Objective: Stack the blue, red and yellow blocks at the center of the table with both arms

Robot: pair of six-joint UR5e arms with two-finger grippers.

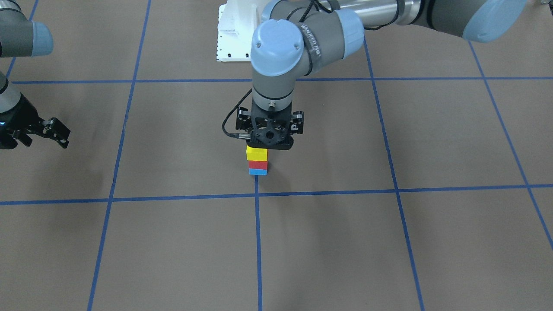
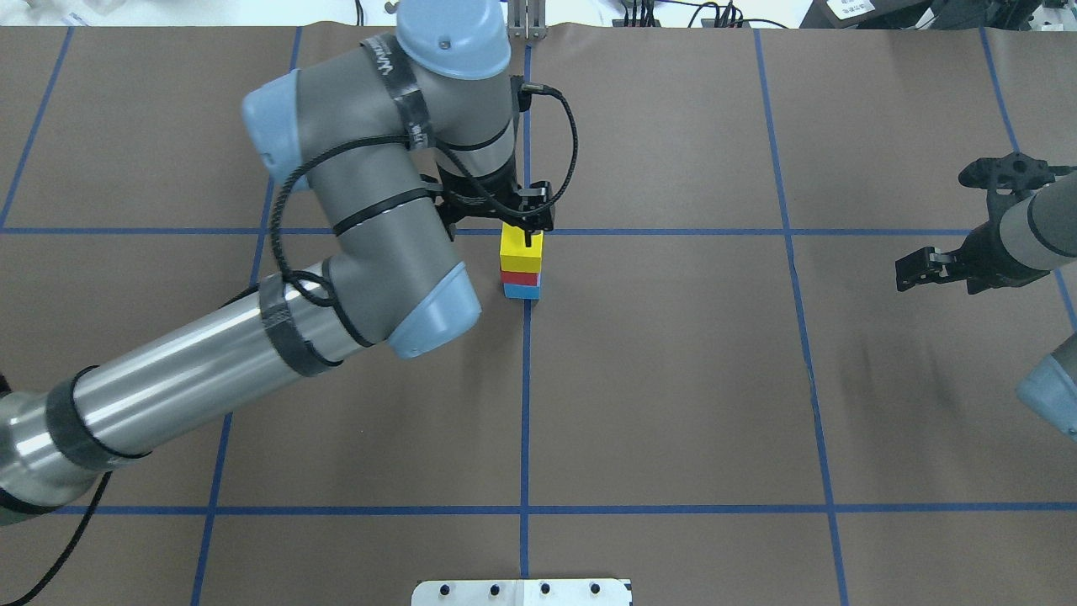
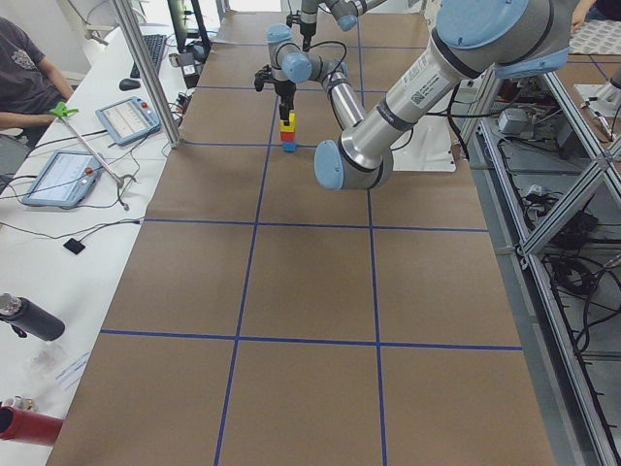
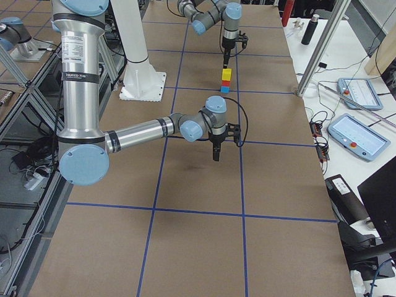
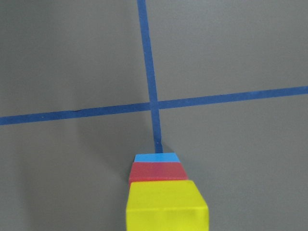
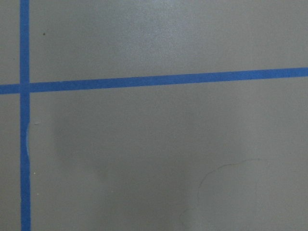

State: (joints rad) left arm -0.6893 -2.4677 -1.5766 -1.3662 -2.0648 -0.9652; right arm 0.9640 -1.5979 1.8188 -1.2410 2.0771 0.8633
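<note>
The yellow block point(image 1: 257, 153) sat on red point(image 1: 258, 165) on blue point(image 1: 258, 171), mid-bench point(image 1: 345, 242). The left pincer point(image 2: 527, 234) hung directly above, the right pincer point(image 4: 215, 153) well apart; both were open.

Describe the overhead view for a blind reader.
A yellow block tops a red block on a blue block at the middle of the table. The left gripper is right at the stack's top; the right gripper hangs far aside.

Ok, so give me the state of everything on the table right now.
blue block: on the table, bottom of the stack.
red block: on the blue block, middle.
yellow block: on top of the red block.
left hand: directly over the stack; open.
right hand: off to the side, holding no block.
</note>
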